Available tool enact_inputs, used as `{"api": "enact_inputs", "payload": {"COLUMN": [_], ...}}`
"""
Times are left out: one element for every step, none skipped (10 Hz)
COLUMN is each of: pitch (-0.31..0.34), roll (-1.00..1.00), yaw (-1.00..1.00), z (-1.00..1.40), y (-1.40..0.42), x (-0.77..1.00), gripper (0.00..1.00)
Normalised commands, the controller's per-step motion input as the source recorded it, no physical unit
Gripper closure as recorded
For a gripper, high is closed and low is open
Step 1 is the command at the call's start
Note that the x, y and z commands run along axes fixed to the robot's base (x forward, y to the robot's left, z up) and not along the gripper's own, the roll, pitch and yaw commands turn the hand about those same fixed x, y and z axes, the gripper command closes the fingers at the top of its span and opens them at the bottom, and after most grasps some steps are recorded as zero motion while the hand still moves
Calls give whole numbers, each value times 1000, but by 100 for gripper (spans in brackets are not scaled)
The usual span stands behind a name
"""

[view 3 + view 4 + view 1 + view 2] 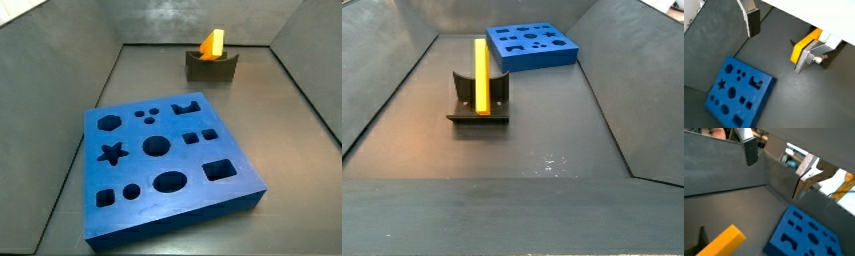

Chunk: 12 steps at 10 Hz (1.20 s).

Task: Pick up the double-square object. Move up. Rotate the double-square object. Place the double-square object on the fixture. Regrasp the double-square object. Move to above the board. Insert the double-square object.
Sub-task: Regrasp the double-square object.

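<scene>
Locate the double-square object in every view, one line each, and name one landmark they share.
Wrist view: double-square object, yellow, behind a silver finger; the gripper holds nothing.
Wrist view: its yellow end shows in the near corner.
Side view: standing in the fixture at the back.
Side view: upright in the fixture, centre-left.
Shared landmark: the blue board.
</scene>
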Motion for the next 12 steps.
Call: {"api": "enact_inputs", "payload": {"pitch": [37, 34, 28, 24, 21, 16, 13, 9, 8, 9, 17, 21], "roll": [1000, 1000, 1000, 1000, 1000, 1000, 1000, 1000, 1000, 1000, 1000, 1000], "yaw": [-1, 0, 0, 1, 2, 4, 4, 7, 8, 9, 12, 13], "z": [44, 35, 9, 8, 6, 10, 13, 12, 10, 11, 9, 11], "y": [-34, -41, -38, -28, -26, -22, -20, -19, -18, -19, -15, -14], "x": [-28, -26, -25, -25, -22, -19, -12, -4, -2, 0, 2, 7], "gripper": [0, 0, 0, 0, 0, 0, 0, 0, 0, 0, 0, 0]}}
